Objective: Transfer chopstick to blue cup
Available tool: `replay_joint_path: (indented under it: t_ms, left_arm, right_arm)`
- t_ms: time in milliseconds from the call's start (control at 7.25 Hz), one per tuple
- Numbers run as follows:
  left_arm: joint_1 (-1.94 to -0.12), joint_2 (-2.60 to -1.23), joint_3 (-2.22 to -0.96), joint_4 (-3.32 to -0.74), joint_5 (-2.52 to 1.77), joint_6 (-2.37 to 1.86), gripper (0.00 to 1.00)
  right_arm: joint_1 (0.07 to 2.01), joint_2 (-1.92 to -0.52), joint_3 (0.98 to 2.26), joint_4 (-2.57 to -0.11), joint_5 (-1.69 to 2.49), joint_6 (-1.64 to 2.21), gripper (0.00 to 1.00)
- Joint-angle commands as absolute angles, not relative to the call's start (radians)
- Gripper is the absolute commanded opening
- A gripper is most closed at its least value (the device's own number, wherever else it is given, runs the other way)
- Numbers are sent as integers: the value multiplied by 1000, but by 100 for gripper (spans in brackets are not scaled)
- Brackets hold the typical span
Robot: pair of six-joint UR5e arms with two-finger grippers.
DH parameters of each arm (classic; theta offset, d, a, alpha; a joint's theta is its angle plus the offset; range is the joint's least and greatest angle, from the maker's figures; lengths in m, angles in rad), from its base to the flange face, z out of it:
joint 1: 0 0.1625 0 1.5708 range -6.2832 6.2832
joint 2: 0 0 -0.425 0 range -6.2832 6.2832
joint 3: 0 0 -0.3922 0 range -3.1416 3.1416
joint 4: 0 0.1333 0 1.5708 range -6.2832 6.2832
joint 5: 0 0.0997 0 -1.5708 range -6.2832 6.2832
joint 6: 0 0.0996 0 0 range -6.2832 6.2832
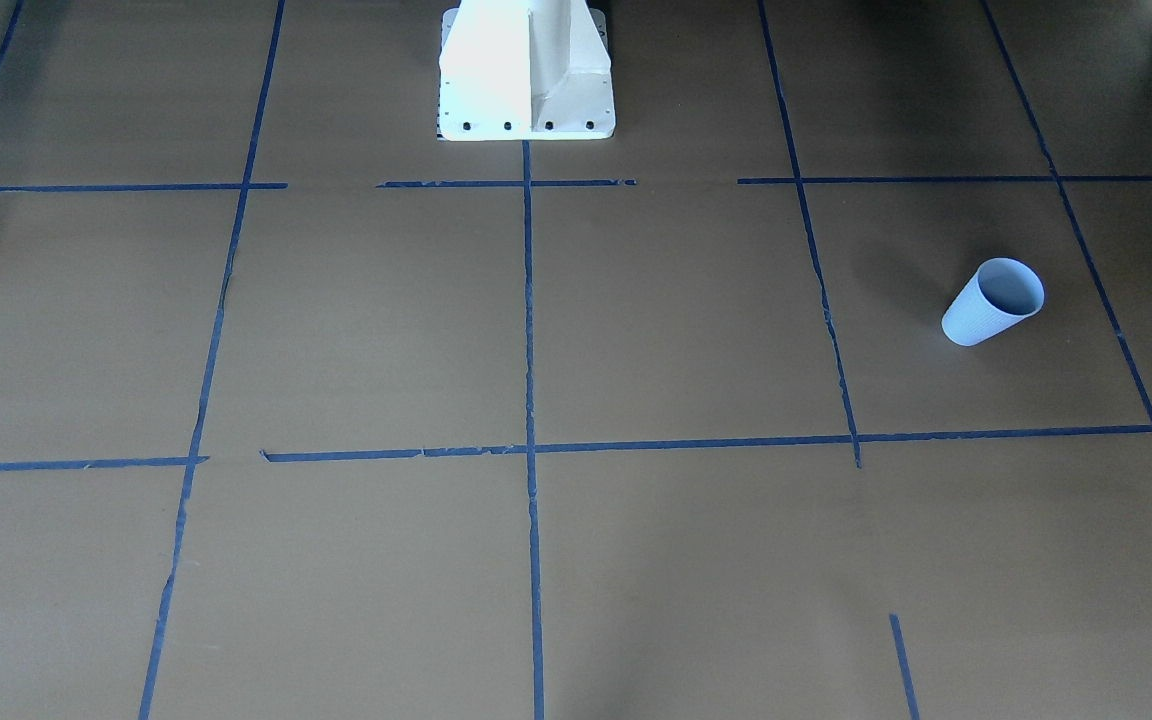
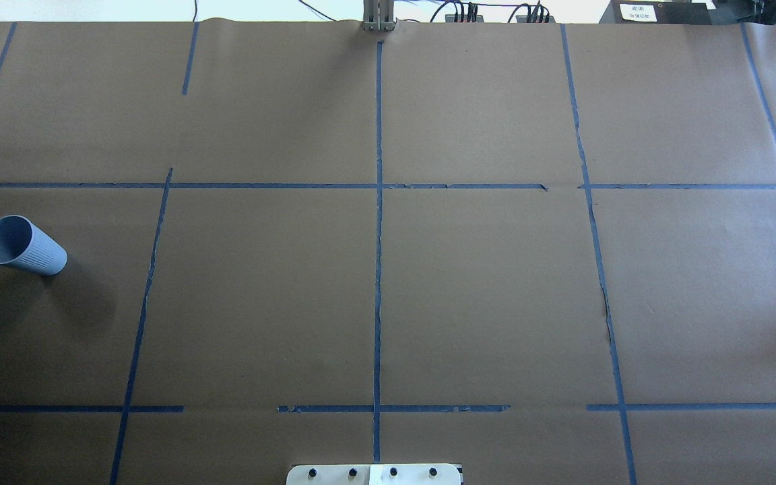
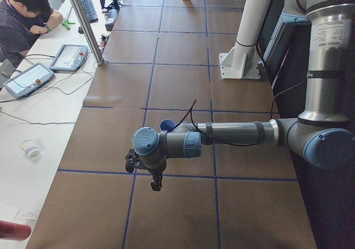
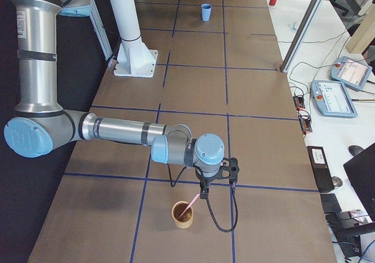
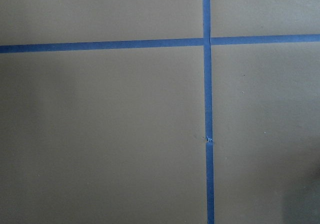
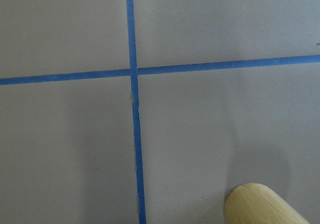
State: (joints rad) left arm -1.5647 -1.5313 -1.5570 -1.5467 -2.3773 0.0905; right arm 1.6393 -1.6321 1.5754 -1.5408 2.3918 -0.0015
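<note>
right gripper (image 4: 203,194): just over tan cup (image 4: 179,221), open | chopstick (image 4: 194,205): leaning in tan cup, top end at gripper tip | left gripper (image 3: 156,183): above tabletop (image 2: 496,303), open | blue cup (image 2: 23,245): upright at tabletop's left end, well apart from chopstick

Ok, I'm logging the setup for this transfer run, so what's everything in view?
blue cup: one, pale blue, upright on the table's robot-left side.
chopstick: one, pink, leaning in the tan cup.
tan cup: one, tan, table's right end.
table: one, brown, blue tape grid.
pedestal: one, white, robot's edge, centre.
teach pendants: two, grey, side bench.
person: one, dark top, seated at bench.
left gripper: one, black, above the table's left end.
right gripper: one, black, just over the tan cup; both are open.
</note>
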Motion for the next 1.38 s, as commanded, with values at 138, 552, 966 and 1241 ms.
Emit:
replay_joint_path:
  t_ms: [138, 552, 966, 1241]
  left_arm:
    - [-1566, -1526, -1572, -1548, -2382, 81, 100]
    - [-1531, -1528, -1748, -1554, -2382, -79, 100]
    - [-1309, -1525, -1818, -1697, -2381, -479, 100]
    - [-1177, -1510, -1789, -1901, -2359, -725, 100]
  right_arm:
    - [1638, -1631, 1578, -1545, 2393, 0, 100]
    - [1638, -1631, 1578, -1542, 2395, 0, 100]
    - [1638, -1631, 1586, -1542, 2396, 0, 100]
    - [1638, -1628, 1588, -1542, 2396, 0, 100]
